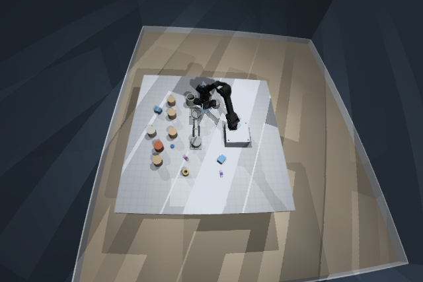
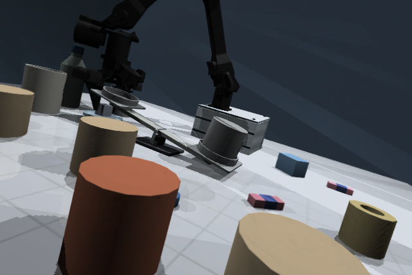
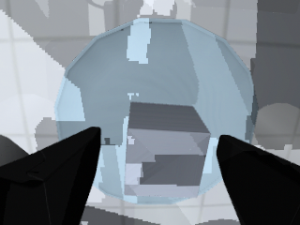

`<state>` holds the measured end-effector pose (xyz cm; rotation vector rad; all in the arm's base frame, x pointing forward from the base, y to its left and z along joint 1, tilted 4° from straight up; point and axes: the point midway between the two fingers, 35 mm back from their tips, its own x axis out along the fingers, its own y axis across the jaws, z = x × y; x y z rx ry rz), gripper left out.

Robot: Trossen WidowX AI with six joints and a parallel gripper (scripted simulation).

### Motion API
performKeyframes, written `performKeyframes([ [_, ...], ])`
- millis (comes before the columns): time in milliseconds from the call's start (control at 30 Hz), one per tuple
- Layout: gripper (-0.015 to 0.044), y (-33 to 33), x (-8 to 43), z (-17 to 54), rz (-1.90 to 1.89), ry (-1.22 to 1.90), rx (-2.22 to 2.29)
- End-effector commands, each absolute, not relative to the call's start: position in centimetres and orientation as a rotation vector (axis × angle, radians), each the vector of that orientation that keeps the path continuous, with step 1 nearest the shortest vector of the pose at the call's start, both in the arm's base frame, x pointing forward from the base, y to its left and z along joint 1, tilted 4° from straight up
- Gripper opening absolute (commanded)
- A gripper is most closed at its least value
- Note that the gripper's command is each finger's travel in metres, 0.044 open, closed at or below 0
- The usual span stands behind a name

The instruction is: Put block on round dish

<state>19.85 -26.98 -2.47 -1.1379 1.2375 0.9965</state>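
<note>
Top view, left to right: dark blue walls [image 1: 68,16] [image 2: 299,15] surround a tan floor [image 1: 290,67] crossed by slanting light and shade, with a low, pale border [image 1: 225,31] around it. The white table [image 1: 238,186] [image 2: 206,232] [image 3: 23,70] carries a faint square grid and broad bright bands. On its left part stand a grey cylinder [image 1: 151,131], an orange cylinder [image 1: 158,146] [image 2: 121,225] and four tan cylinders, with a small blue block [image 1: 157,109] near the upper ones. Next, an open-topped grey container [image 1: 190,99] [image 2: 43,89] stands upright near the balance [image 1: 195,129] [image 2: 143,120]. The balance tilts: its bare end is raised, its low end bears an upside-down grey cup [image 1: 195,142] [image 2: 224,140]. Just beside the raised end, the pale blue round dish [image 1: 205,111] [image 2: 87,113] [image 3: 155,66] lies on the table, the grey block [image 2: 105,109] [image 3: 164,159] resting on it. The gripper [image 1: 205,106] [image 2: 105,107] [image 3: 160,141] is released, fingers either side of the block, a gap showing at each side in the wrist view. Further right, the arm's white base [image 1: 245,139] [image 2: 259,135] casts a narrow shadow; beyond the table edge, floor and border run to the dark right wall.
</note>
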Motion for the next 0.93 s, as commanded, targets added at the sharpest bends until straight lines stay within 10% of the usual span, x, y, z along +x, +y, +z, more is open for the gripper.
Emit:
performKeyframes([
  [0, 0.0368, -27.0, 19.9, -2.4, 0.996, 1.237, -1.139],
  [100, 0.0440, -27.3, 19.9, -1.4, 0.975, 1.245, -1.132],
  [900, 0.0440, -26.4, 18.8, 7.6, 0.983, 1.242, -1.140],
])
